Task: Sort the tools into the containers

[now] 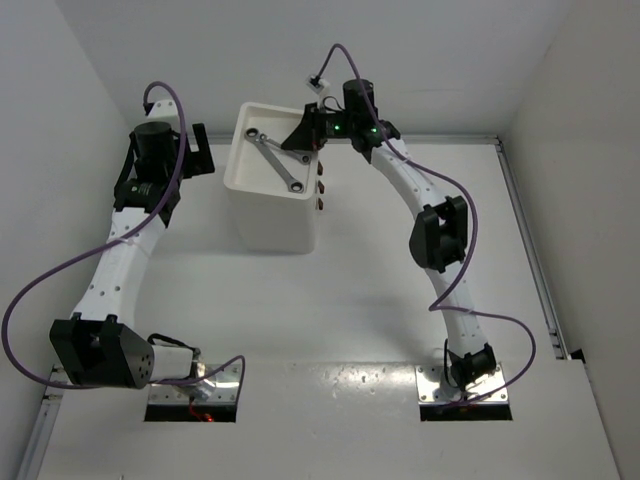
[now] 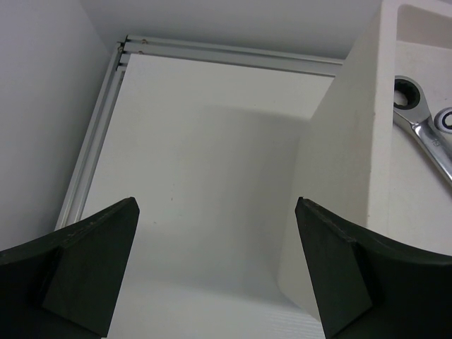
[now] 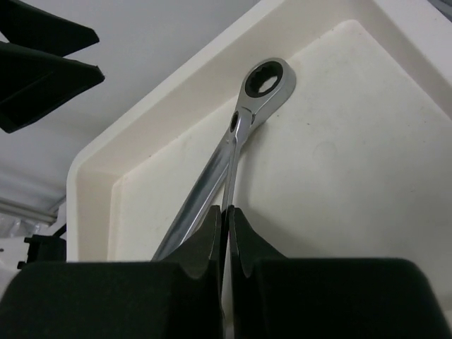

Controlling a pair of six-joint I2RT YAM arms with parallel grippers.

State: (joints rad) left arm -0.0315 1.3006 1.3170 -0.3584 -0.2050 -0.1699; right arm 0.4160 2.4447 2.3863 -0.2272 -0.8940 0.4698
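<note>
The white container [image 1: 270,215] stands at the back centre, with two silver wrenches [image 1: 283,170] lying crossed in its tray top. Dark red drawer knobs [image 1: 320,187] show on its right side. My right gripper [image 1: 303,140] is over the tray's right rim. In the right wrist view it [image 3: 226,208] is shut on a thin wrench [image 3: 232,162] seen edge-on, beside the other wrench [image 3: 267,78] lying flat. My left gripper [image 2: 215,205] is open and empty, just left of the container's wall [image 2: 339,176]. Both wrenches [image 2: 424,131] show there. Screwdrivers and pliers are out of view.
An aluminium rail [image 2: 92,141] runs along the table's left and back edges, and another rail [image 1: 525,230] along the right. White walls close in the table. The left gripper's fingers [image 3: 42,70] show beyond the tray's far corner.
</note>
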